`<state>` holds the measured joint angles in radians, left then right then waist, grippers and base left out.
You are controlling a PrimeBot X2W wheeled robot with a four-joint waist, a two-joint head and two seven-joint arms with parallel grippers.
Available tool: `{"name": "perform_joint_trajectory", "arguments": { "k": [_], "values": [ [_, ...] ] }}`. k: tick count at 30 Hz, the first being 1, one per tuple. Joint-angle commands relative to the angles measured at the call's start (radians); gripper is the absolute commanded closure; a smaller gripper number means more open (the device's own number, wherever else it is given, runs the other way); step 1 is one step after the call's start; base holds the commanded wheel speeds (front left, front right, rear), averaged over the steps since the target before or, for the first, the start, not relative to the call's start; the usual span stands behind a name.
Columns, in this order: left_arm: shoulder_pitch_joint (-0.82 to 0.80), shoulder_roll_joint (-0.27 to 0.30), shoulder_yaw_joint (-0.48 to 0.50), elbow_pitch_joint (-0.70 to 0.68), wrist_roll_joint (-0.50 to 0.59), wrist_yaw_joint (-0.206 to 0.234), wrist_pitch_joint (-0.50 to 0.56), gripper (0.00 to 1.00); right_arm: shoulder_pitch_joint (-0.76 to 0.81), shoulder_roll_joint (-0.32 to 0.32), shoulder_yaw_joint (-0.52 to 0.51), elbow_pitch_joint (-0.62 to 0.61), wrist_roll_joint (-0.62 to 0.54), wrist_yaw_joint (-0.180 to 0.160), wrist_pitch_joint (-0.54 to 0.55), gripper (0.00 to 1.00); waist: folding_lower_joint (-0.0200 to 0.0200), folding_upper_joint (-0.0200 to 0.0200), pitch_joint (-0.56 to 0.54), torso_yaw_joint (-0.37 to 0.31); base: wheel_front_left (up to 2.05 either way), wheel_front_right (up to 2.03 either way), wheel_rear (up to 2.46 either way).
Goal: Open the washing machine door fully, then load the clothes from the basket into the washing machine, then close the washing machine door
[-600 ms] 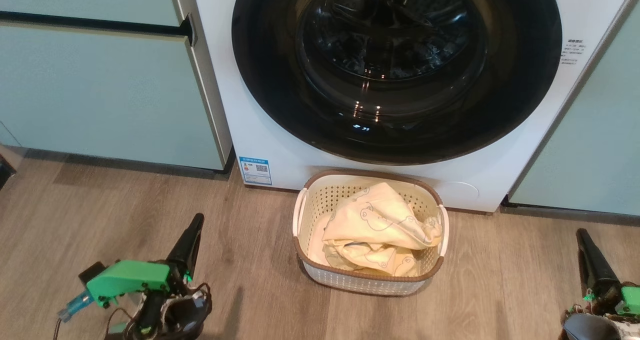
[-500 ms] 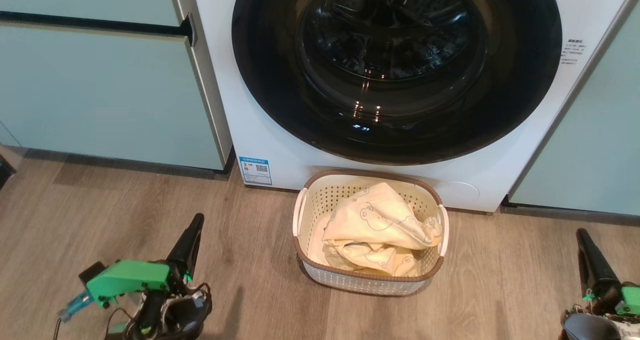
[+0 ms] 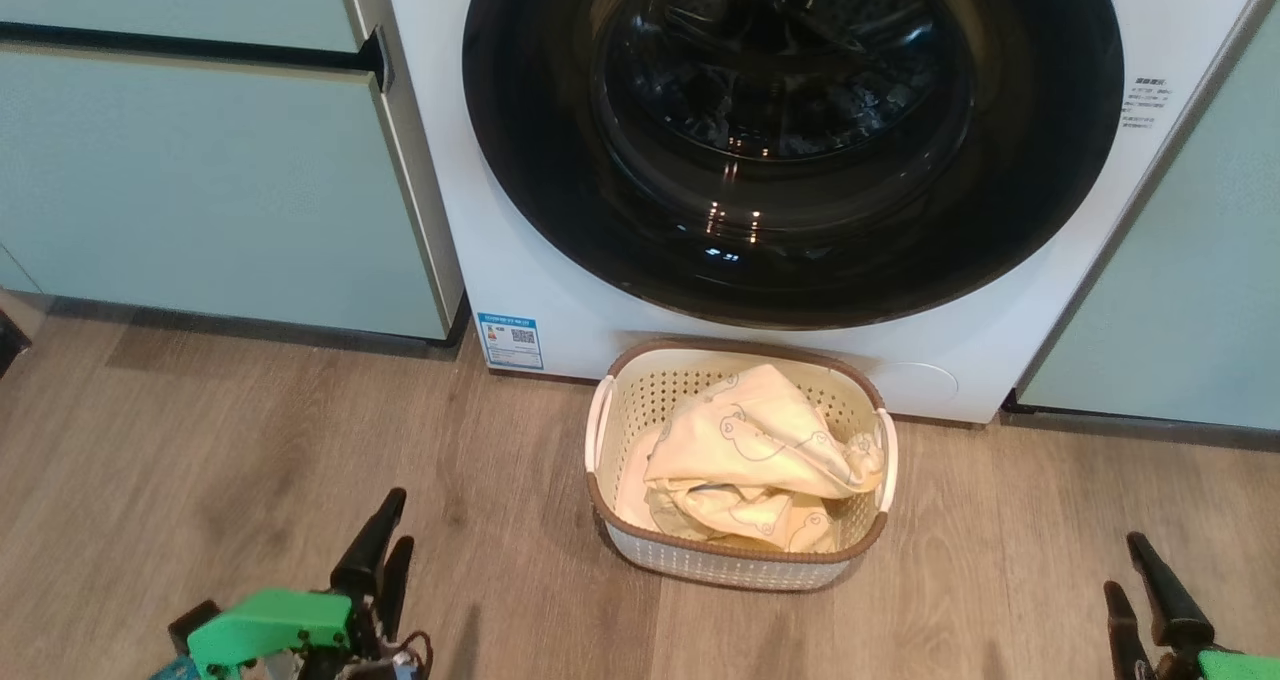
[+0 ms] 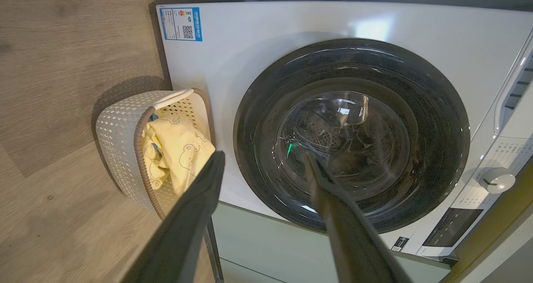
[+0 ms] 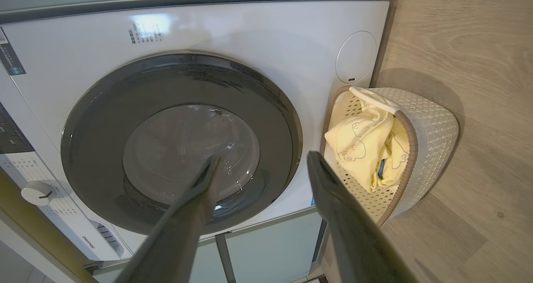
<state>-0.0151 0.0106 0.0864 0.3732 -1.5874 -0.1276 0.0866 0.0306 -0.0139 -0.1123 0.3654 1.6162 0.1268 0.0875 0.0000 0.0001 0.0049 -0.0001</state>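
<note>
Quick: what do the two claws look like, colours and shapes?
Left claw: two long, tapered black fingers on a bright green plastic housing. Right claw: the same black fingers, with a sliver of green housing at its base. No markings legible.

Bright, even light before me: a glare patch on the washing machine (image 4: 266, 29), a soft shadow beside the basket (image 4: 116, 141), my fingers (image 4: 187, 224) blurred close up.

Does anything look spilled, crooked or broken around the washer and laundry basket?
Nothing stands out. The washing machine door sits shut and flush, the basket stands upright on the floor before it, and the clothes lie bunched inside, none spilled.
</note>
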Motion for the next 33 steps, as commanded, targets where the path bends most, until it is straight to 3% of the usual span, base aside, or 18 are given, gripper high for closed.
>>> {"name": "perform_joint_trajectory", "arguments": {
  "k": [1, 16, 33],
  "values": [
    [-0.054, 0.006, -0.001, -0.035, 0.018, -0.001, -0.01, 0.0, -0.053, -0.007, 0.004, -0.042, -0.013, 0.0, -0.01, 0.0, 0.0, -0.0001, 0.0, 0.0, 0.0, 0.0, 0.0],
    [-0.085, 0.01, 0.0, -0.076, 0.15, -0.002, -0.054, 0.0, -0.074, -0.011, 0.02, -0.094, -0.118, 0.001, -0.055, 0.0, 0.0, -0.0001, 0.003, 0.001, 0.0, 0.0, 0.0],
    [-0.118, 0.015, 0.003, -0.131, 0.386, -0.002, -0.104, 0.0, -0.096, -0.015, 0.046, -0.154, -0.38, 0.001, -0.105, 0.0, 0.0, -0.0001, 0.008, 0.002, 0.0, 0.0, 0.0]
  ]
}}
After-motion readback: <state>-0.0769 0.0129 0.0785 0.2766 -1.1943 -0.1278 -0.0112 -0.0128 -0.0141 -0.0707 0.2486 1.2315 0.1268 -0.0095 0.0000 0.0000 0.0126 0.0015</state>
